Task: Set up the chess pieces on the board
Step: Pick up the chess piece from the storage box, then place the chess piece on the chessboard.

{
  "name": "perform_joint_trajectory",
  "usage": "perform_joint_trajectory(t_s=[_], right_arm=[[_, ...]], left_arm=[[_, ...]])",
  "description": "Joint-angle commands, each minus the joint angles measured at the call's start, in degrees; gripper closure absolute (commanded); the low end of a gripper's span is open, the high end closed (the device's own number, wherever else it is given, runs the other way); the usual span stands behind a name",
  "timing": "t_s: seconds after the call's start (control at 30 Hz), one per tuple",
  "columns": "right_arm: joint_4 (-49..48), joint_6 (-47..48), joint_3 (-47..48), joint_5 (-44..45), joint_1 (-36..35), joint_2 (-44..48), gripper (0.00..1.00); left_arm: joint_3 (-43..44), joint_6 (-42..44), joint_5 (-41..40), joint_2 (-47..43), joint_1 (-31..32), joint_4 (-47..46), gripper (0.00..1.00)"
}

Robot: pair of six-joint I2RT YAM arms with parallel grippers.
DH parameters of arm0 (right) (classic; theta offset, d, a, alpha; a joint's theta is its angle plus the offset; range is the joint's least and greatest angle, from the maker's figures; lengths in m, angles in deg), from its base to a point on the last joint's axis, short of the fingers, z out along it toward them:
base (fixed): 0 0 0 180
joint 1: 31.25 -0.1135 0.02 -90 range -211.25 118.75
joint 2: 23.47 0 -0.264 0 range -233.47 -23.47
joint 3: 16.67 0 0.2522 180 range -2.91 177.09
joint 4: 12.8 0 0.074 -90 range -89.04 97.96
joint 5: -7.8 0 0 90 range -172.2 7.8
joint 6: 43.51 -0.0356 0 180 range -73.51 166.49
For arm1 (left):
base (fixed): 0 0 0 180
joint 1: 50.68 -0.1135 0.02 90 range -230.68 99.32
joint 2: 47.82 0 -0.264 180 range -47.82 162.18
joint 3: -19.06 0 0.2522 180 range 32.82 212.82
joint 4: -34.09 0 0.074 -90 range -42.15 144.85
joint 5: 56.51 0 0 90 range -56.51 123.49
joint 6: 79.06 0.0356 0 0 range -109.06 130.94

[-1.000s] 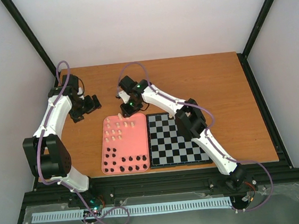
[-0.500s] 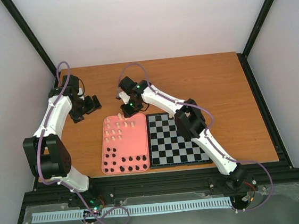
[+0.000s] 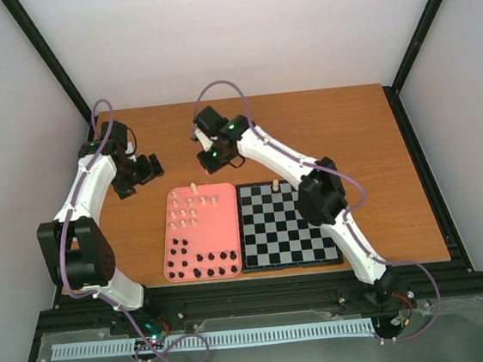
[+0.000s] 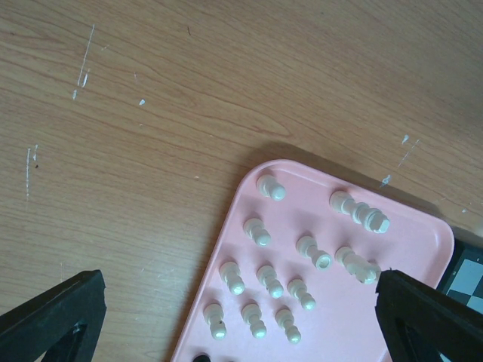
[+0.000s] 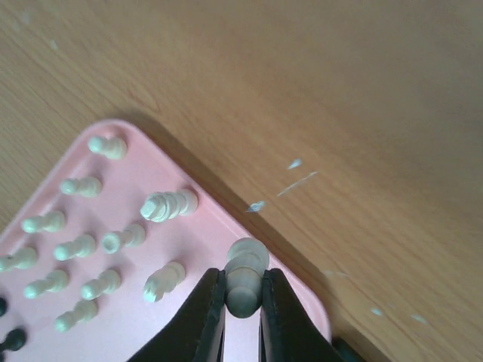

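Black-and-grey checked chessboard (image 3: 285, 228): cream figures (image 3: 274, 183) placed, far row. Pink rounded plastic tray (image 3: 225, 226): remaining cream pieces (image 3: 189, 211) and black pieces (image 3: 203, 263) waiting. Right jaws: clamped on a small cream chess piece (image 5: 245, 264) at the tray's far edge. Left jaws: wide apart, empty.

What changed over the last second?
The right gripper closed on a cream chess piece at the far edge of the pink tray, then lifted it up and back, away from the tray. The left gripper stayed open and parked to the left of the tray. The tray and the board did not shift.
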Motion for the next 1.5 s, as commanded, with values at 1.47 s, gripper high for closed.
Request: perform_joint_trajectory(t_s=[1.47], right_arm=[[-10.0,-3.1,-56.9,11.6,19.4,33.9,0.97]], left_arm=[[0.7,-0.1,0.3,0.5,0.1,-0.2,0.00]])
